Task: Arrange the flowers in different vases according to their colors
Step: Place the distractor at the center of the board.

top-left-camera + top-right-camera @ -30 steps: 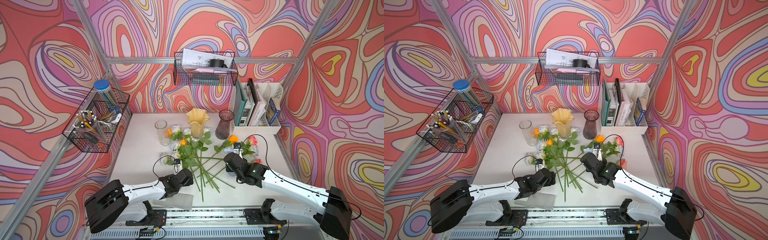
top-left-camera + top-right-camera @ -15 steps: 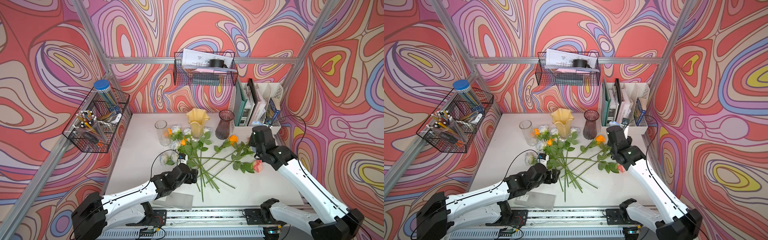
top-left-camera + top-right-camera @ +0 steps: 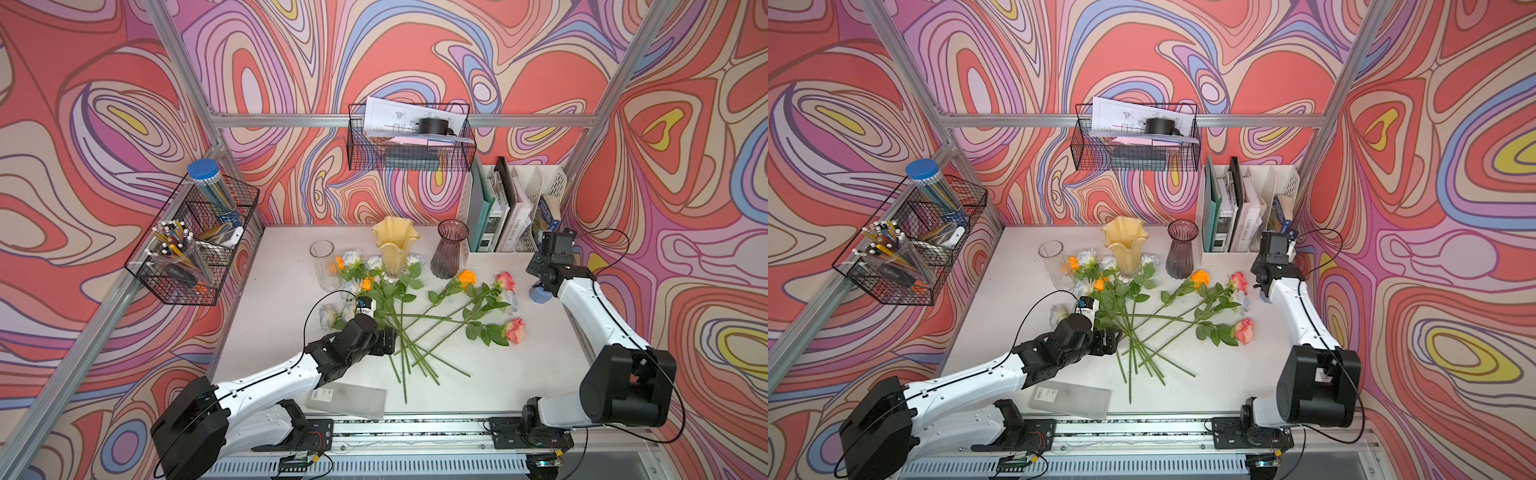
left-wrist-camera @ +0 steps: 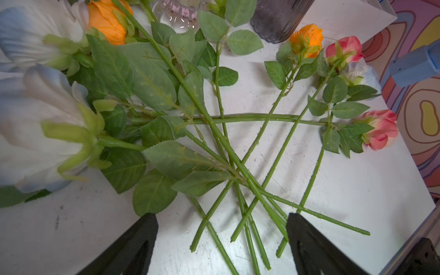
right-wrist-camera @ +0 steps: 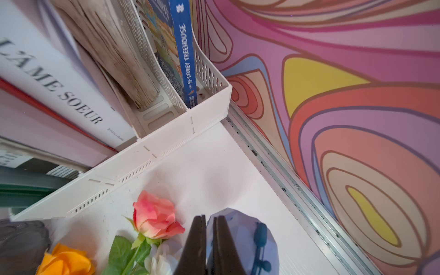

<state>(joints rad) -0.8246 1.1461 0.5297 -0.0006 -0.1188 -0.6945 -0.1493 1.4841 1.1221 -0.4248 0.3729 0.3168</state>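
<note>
Right gripper (image 3: 539, 296) has pulled back to the far right corner of the table (image 3: 519, 374), fingers clenched on a blue object; left gripper (image 4: 220, 226), fingers now spread wide, hangs over the flowers (image 3: 400, 300), loose mid-table; vases (image 3: 392, 245) empty, sorting unstarted

Walls (image 3: 415, 62) swirl in coral, lilac, cream, blue and yellow bands with dark outlines; the table (image 3: 282, 299) is plain white. At the far side, left to right: a clear ribbed vase (image 3: 322, 266), a creamy yellow vase (image 3: 394, 245), a smoky purple ribbed vase (image 3: 449, 253). The roses (image 3: 386, 291) have green stems and leaves, with orange heads (image 3: 466, 277), pink heads (image 3: 515, 330) and white heads (image 3: 328, 316) tinged pale blue. The wire baskets (image 3: 467, 141) are black, the file rack (image 3: 552, 183) white
</note>
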